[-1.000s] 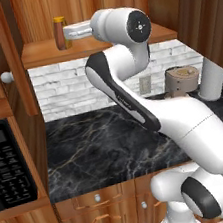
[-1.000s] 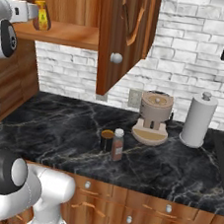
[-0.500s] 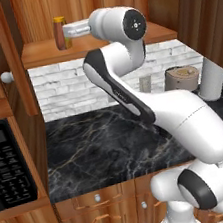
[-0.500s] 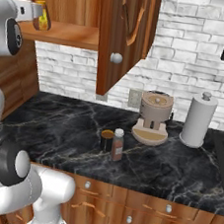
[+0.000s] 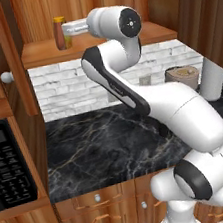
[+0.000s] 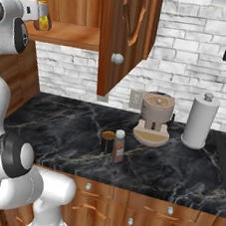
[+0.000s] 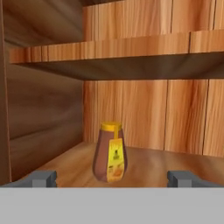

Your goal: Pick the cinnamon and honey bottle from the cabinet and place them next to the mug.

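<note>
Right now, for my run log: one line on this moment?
end effector: open, facing honey bottle | honey bottle: upright on cabinet shelf | cinnamon: beside mug

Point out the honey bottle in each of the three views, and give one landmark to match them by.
Left base view: honey bottle upper left, standing on the cabinet shelf, just left of the arm's hand.
Right base view: top left edge, on the same shelf, beside the arm.
Hand view: centre, slightly low, upright between the open claw's fingertips but farther back, untouched.
Shared landmark: the wooden shelf board it stands on.
</note>
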